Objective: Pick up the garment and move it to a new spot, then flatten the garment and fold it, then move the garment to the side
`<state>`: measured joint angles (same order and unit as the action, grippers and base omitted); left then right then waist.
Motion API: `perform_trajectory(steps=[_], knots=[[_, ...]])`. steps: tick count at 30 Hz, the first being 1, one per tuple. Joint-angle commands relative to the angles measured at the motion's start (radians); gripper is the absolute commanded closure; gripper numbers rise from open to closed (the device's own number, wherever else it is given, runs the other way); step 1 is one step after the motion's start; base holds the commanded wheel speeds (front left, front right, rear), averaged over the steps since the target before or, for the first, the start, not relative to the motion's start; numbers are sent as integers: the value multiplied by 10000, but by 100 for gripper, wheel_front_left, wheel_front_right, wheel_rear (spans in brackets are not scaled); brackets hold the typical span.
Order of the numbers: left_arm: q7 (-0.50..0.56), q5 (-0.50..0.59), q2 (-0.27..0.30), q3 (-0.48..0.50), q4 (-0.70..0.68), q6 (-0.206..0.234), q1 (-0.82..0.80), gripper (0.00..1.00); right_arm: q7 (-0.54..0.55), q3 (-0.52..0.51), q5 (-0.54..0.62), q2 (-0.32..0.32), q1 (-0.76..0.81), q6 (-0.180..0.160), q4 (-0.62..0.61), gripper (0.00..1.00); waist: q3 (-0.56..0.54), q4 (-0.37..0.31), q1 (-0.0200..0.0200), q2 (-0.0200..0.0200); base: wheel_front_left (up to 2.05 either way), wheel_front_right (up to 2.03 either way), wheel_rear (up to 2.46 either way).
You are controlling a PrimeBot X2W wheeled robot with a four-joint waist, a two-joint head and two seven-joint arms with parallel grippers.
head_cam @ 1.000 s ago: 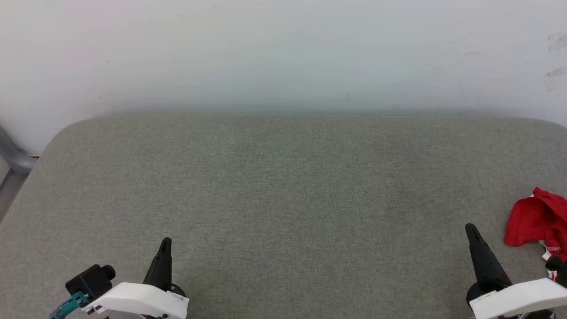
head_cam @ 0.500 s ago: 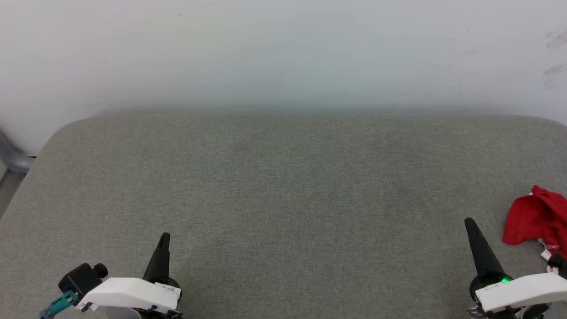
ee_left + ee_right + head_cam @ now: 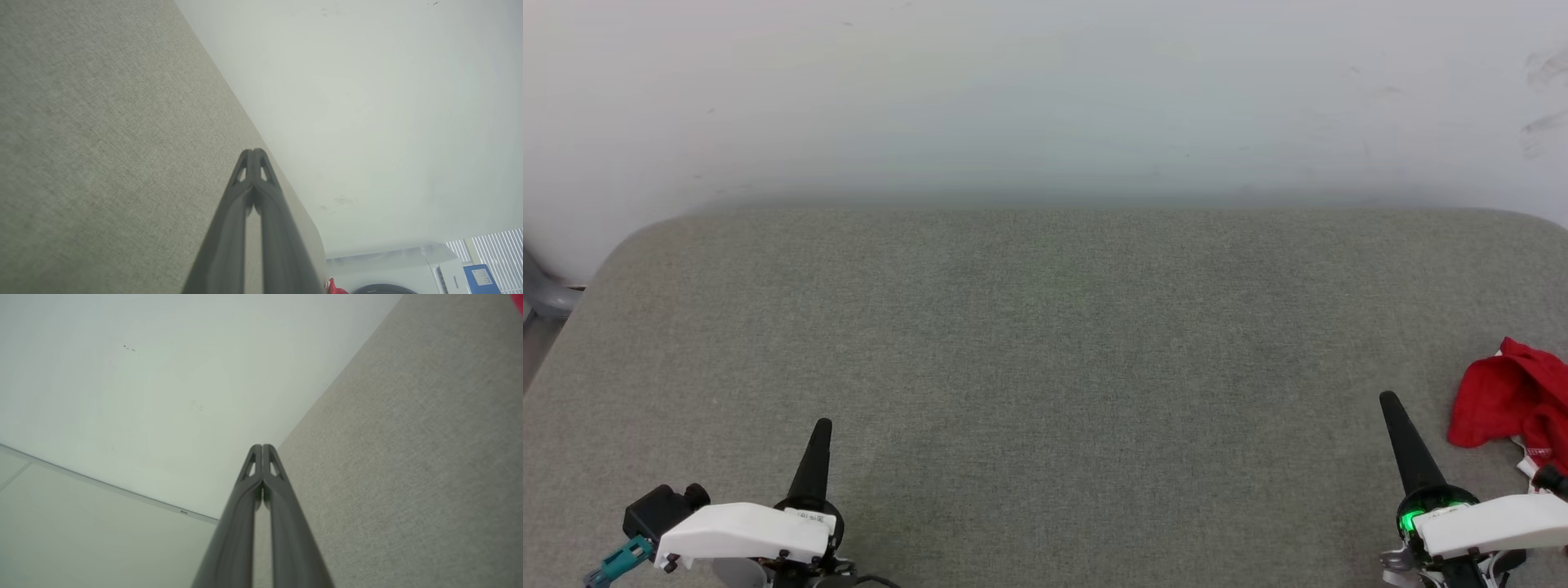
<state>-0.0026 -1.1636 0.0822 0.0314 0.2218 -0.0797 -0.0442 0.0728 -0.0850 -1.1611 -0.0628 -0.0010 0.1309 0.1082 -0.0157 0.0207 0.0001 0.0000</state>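
Crumpled red jersey garment [image 3: 1507, 400] sits far right on grey fabric-covered desk [image 3: 1045, 343], near right end effector [image 3: 1387, 400]; left end effector [image 3: 823, 425] well apart. Both pinched together, empty. Risk: garment partly out of frame, so a blind grab could pinch one layer and drag it.

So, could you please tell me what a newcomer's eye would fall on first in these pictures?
The crumpled red garment stands out at once, bunched at the far right edge of the grey fabric surface in the head view. Next come the two dark pointed hands low in that view, the left hand and the right hand. Both are shut and hold nothing, and the right one is near the garment but apart from it.
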Motion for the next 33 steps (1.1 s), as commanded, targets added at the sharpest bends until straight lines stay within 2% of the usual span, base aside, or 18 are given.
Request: perform_trajectory(steps=[1,12,33], knots=[[64,-250,-33,60,-49,-111,-236,100,54,-15,-273,-67,-241,-1,21,100,5,-5,-1,0,0,0,0],[373,-1441,-117,293,34,-216,-369,100,104,-39,-1511,-57,-501,-1,400,100,48,-53,-1,0,0,0,0],[808,-3031,-223,591,146,-380,-545,100,201,-85,-3157,-29,-844,-2,914,100,114,-126,-1,0,0,0,0]])
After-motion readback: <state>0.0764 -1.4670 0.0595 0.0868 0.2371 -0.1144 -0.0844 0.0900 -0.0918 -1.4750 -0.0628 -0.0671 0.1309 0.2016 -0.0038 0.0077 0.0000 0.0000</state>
